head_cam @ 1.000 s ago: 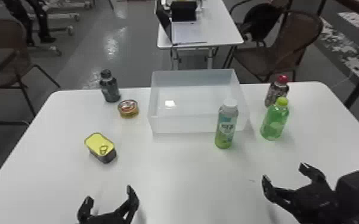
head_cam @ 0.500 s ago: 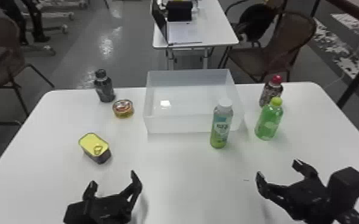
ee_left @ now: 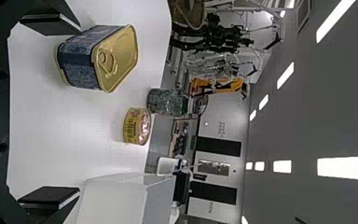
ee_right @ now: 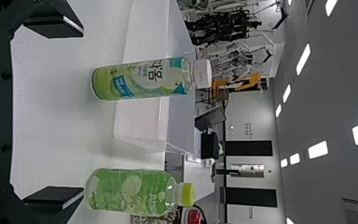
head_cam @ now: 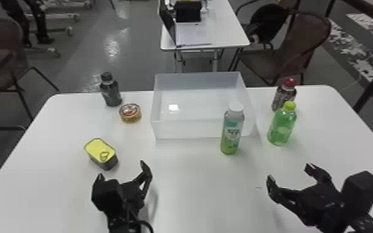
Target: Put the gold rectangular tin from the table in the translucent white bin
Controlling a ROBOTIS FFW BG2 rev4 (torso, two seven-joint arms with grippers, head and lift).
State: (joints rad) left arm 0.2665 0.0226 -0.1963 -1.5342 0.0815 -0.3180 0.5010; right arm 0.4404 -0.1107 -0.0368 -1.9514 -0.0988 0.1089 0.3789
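Looks down, in the head view, on a white table (head_cam: pixel 186 192), with the gold rectangular tin (head_cam: pixel 97 148) resting on its left part, outside the translucent white bin (head_cam: pixel 189 129) and well apart from it. Has the round tin (head_cam: pixel 130 113) farther back, between the gold one and the bin, with the dark bottle (head_cam: pixel 111 92) just beside it. Places the white-capped bottle (head_cam: pixel 232 133) upright before the bin, with the green bottle (head_cam: pixel 282 127) to the right and the red-capped bottle (head_cam: pixel 283 97) behind that. Shows the left gripper (head_cam: pixel 122 169) near the gold rectangular tin, on its near right side, with fingers spread and nothing held. Shows the right gripper (head_cam: pixel 289 173) over the near right part of the table, likewise spread and without a load.

Gives, in the left wrist view, a closer look at the gold rectangular tin, with a gold, pull-ringed lid and dark blue sides, ahead of the left gripper (ee_left: pixel 79 110) and nearer to one of its widely parted fingers.

Takes in, through the right wrist view, the white-capped and green bottles beyond the parted fingers of the right gripper (ee_right: pixel 83 112).
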